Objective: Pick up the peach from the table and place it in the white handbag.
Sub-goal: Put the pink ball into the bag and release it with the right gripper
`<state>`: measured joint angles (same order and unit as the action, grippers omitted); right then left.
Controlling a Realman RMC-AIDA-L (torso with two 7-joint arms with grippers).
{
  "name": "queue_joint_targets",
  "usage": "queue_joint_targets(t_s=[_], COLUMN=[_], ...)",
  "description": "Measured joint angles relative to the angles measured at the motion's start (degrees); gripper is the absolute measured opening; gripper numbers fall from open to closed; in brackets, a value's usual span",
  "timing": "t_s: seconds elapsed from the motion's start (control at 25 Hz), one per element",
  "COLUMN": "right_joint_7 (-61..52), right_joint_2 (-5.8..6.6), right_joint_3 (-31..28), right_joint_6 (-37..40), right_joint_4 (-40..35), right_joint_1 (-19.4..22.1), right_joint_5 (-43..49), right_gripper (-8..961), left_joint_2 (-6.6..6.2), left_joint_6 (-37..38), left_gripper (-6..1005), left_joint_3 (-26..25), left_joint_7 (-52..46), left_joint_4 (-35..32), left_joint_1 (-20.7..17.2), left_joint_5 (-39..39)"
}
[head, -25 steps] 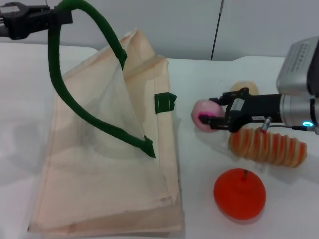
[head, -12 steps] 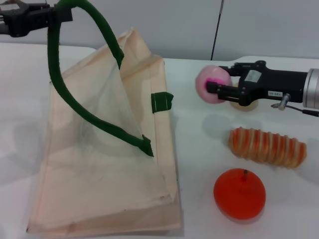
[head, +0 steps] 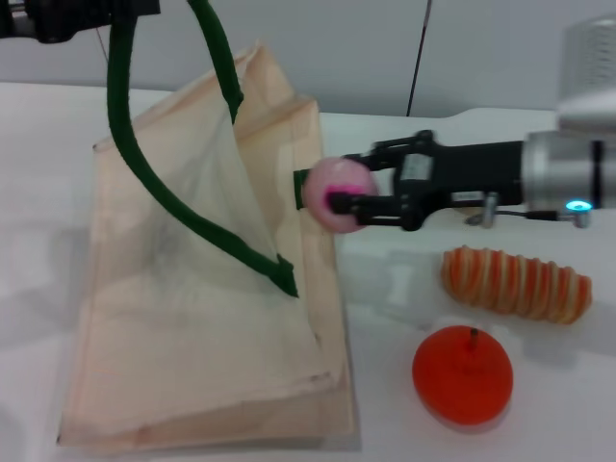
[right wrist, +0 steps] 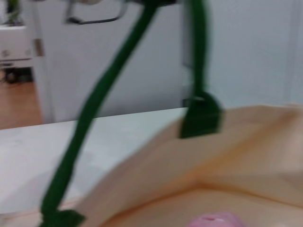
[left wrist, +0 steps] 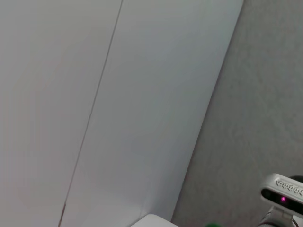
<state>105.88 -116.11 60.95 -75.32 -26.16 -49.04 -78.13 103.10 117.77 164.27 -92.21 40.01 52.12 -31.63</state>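
At the bag's right edge, the right gripper clamps the peach in the air and should carry on into the opening, short of the handle held by the left gripper before letting go.

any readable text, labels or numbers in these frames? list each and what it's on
None can be read.
Small pale label on the right gripper body, which holds the peach: too blurred to read.
White handbag, orange fruit, striped piece, table: no print visible.
Left gripper, holding the green handle: no marking visible.
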Motion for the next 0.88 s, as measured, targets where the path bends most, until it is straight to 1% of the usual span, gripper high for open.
queue_joint_targets(t_s=[0.16, 0.4, 0.52, 0.8, 0.88], right_joint_7=[0.0, -0.2, -0.3, 0.0, 0.0], right_joint_2=[-0.32, -0.80, -0.93, -0.84, -0.84], right_joint_3=[2.7, 6.9, 10.7, 23.3, 25.2], right_joint_6=[0.4, 3.1, 4.5, 4.5, 4.6], right_joint_4=[2.2, 2.9, 3.4, 2.5, 2.3], right_joint_1=[-3.1, -5.4, -6.5, -7.1, -7.2], right_joint_5=[0.0, -0.1, -1.7, -9.4, -11.4], right_gripper=[525, 541, 550, 569, 575], left_joint_2=[-0.08, -0.10, -0.10, -0.10, -0.10], left_joint_6=[0.0, 0.0, 0.0, 0.0, 0.0], left_gripper=[145, 145, 145, 145, 145], left_joint_3=[0.0, 0.0, 0.0, 0.0, 0.0], left_joint_7=[-0.1, -0.1, -0.1, -0.1, -0.1], left_joint_4=[-0.2, -0.4, -0.4, -0.4, -0.4], left_joint_1=[0.7, 1.1, 1.3, 1.3, 1.3], left_joint_5=[0.0, 0.1, 0.1, 0.1, 0.1])
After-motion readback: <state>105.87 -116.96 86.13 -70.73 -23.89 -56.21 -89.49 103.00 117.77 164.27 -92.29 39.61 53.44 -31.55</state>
